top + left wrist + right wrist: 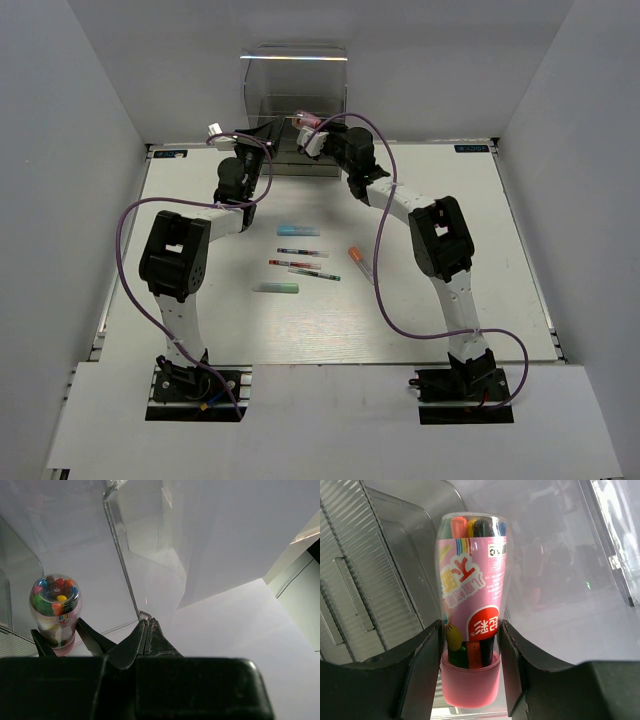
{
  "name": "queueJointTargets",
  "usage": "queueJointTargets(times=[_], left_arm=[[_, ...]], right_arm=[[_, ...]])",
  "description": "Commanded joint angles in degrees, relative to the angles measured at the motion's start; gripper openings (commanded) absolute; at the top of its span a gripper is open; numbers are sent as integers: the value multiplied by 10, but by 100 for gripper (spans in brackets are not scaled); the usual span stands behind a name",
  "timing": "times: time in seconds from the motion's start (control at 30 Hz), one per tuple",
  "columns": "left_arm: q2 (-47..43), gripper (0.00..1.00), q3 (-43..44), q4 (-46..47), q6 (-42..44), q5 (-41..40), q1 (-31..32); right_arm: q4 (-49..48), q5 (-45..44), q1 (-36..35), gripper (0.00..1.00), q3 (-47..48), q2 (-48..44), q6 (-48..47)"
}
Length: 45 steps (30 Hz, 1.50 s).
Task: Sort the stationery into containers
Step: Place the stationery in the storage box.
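The pink tube (472,570), full of coloured pens, lies sideways between the pads of my right gripper (470,630), which is shut near its base in front of the clear container (295,95). In the top view that gripper (308,130) is at the container's opening. My left gripper (146,622) is shut on the corner of the container's clear panel (120,545), just left of the tube (54,605). On the table lie two pale bars (298,230) (277,287), three thin pens (303,263) and an orange marker (357,259).
The ribbed clear drawer wall (365,580) is close on the left of the right gripper. White walls enclose the table (200,330) on the left, right and back. Purple cables loop over both arms.
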<state>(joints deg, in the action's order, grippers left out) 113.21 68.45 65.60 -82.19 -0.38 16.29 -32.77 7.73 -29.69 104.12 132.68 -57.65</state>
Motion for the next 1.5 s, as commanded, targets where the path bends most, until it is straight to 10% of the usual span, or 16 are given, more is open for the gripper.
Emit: queueJointTargets(times=[0.0,1.1,1.47], left_arm=[[-4,0,26,18,1,1,1],[-10,0,20,18,1,1,1],[-10,0,20,18,1,1,6]], right_arm=[[46,21,3,0,19,-11,5],[149,-8,3,0,88,19,1],[154,-17,2,47,88,21,-13]])
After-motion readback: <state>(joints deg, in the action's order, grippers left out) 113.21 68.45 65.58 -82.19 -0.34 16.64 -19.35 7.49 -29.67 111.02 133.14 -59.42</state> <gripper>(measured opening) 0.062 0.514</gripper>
